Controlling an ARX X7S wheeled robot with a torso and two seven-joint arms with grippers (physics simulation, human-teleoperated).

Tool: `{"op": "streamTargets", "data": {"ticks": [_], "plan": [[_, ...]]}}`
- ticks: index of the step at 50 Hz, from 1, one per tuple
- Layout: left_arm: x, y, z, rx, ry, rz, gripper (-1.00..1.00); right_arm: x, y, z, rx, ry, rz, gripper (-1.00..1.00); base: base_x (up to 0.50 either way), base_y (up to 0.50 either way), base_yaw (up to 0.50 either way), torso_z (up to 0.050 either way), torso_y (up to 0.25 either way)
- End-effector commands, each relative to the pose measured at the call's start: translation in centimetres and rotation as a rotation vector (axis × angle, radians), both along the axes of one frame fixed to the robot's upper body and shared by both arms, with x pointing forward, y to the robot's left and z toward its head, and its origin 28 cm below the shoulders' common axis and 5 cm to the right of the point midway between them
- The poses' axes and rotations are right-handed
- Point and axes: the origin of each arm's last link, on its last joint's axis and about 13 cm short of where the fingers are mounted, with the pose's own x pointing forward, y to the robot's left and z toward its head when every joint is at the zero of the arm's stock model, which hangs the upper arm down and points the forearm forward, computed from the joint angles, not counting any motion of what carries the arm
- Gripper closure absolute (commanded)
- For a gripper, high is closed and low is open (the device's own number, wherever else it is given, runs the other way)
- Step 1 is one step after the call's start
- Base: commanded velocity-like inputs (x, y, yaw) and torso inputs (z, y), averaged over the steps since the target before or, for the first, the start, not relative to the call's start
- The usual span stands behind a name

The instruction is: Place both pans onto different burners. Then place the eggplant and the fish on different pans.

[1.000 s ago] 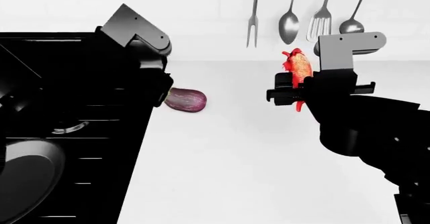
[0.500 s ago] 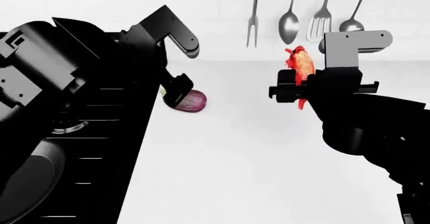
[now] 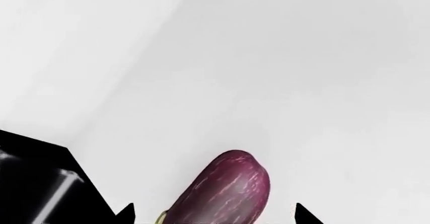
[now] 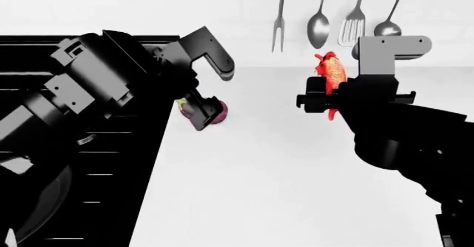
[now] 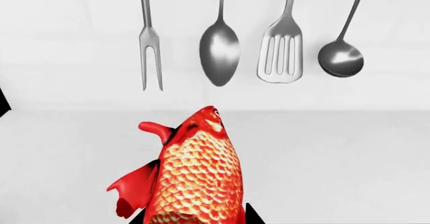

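The dark purple eggplant lies on the white counter just right of the stove; in the left wrist view the eggplant lies between my fingertips. My left gripper is open, with one fingertip on each side of the eggplant and clear of it. My right gripper is shut on the red-orange fish and holds it upright above the counter; the fish is pinched at its lower body. One black pan sits on the stove at lower left, partly behind my left arm. The other pan is hidden.
The glossy black stove with grates fills the left. A fork, a spoon, a slotted spatula and a ladle hang on the back wall. The white counter spreads between my arms.
My left arm has swung right and down off the stove to the eggplant, and its jaws now straddle it. The right gripper with the fish has barely moved.
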Motion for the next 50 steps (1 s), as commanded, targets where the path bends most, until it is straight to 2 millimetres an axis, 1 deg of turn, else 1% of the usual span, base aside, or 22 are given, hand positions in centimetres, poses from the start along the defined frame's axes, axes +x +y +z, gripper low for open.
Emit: {"op": "streamTargets", "data": {"ticks": [1, 7, 12, 17, 37, 50], "plan": [[0.7, -0.2, -1.1, 0.033, 0.033, 0.004, -1.0, 0.2, -0.1, -0.1, 0.0, -0.005, 0.001, 1.0, 0.0, 0.0, 0.0, 0.0, 0.0], [2.2, -0.3, -1.6, 0.043, -0.013, 0.043, -1.0, 0.3, -0.2, -0.5, 0.007, 0.002, 0.001, 1.0, 0.0, 0.0, 0.0, 0.0, 0.0], [2.8, -0.3, -1.3, 0.022, -0.043, 0.085, -1.0, 0.4, -0.3, -0.7, 0.012, 0.007, -0.002, 1.0, 0.0, 0.0, 0.0, 0.0, 0.0], [2.8, -0.4, -1.5, 0.021, -0.049, 0.08, -1.0, 0.3, -0.2, -0.8, 0.014, 0.008, 0.0, 1.0, 0.0, 0.0, 0.0, 0.0, 0.0], [2.0, -0.7, -3.1, 0.05, 0.021, 0.029, -1.0, 0.5, 0.0, -0.9, 0.015, 0.01, 0.006, 1.0, 0.0, 0.0, 0.0, 0.0, 0.0], [2.3, -0.7, -3.7, 0.067, 0.029, 0.042, -1.0, 0.6, 0.0, -1.1, 0.017, 0.013, 0.009, 1.0, 0.0, 0.0, 0.0, 0.0, 0.0]]}}
